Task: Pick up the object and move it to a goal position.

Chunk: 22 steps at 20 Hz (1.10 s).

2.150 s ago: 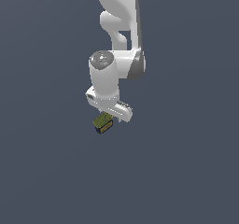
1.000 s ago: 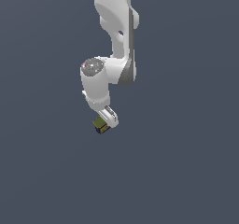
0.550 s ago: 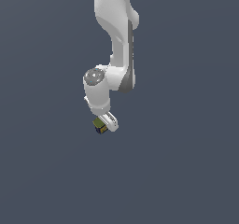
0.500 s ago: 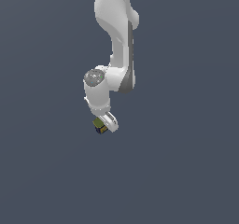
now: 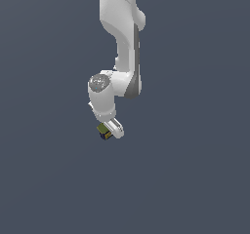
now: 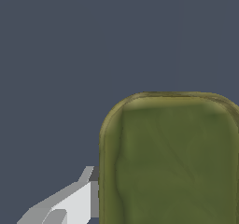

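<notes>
The object (image 5: 103, 131) is a tiny block, olive-green on top with dark blue and yellow on its sides. It sits at the tip of the white arm in the exterior view, held in my gripper (image 5: 106, 130), which is shut on it. Up close in the wrist view, the object (image 6: 170, 160) fills much of the picture as a rounded olive-green face. One white fingertip (image 6: 70, 202) presses against its edge there; the other finger is out of sight.
The white arm (image 5: 122, 38) reaches down from the top of the exterior view. Around it lies a plain dark grey-blue ground with no other thing in sight.
The arm has swung toward the exterior view's left and turned its wrist, coming down to the object and shutting the gripper on it. Over the last half second it has hardly moved.
</notes>
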Tool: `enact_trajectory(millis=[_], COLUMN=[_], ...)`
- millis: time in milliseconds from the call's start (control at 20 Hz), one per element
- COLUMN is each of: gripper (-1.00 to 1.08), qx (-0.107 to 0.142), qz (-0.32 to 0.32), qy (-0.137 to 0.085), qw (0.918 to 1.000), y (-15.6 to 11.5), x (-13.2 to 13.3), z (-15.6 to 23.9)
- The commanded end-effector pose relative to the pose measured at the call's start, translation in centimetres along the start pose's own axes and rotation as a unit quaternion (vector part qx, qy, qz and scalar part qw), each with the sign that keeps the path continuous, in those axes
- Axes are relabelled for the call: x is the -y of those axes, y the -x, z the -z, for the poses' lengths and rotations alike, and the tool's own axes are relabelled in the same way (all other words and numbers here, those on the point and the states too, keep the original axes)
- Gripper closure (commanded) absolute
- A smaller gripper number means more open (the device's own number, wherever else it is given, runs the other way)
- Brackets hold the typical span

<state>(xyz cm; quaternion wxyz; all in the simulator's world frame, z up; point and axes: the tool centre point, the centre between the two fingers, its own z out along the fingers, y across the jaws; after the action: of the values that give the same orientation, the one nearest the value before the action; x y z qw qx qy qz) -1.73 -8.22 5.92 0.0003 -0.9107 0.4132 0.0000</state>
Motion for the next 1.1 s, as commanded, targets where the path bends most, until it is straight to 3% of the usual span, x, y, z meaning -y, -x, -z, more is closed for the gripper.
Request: enact_trajectory(millis=[0,500,1050], gripper=[1.08,1.08,1.08], qx=[0.000,0.000,0.000], qz=[0.000,0.000,0.000], qy=[0.000,0.000,0.001], qw=[1.0000,1.0000,1.0000], y=[0.0,0.2,1.0], x=[-0.1,1.5,8.6], z=[-0.1,0.9,5.1])
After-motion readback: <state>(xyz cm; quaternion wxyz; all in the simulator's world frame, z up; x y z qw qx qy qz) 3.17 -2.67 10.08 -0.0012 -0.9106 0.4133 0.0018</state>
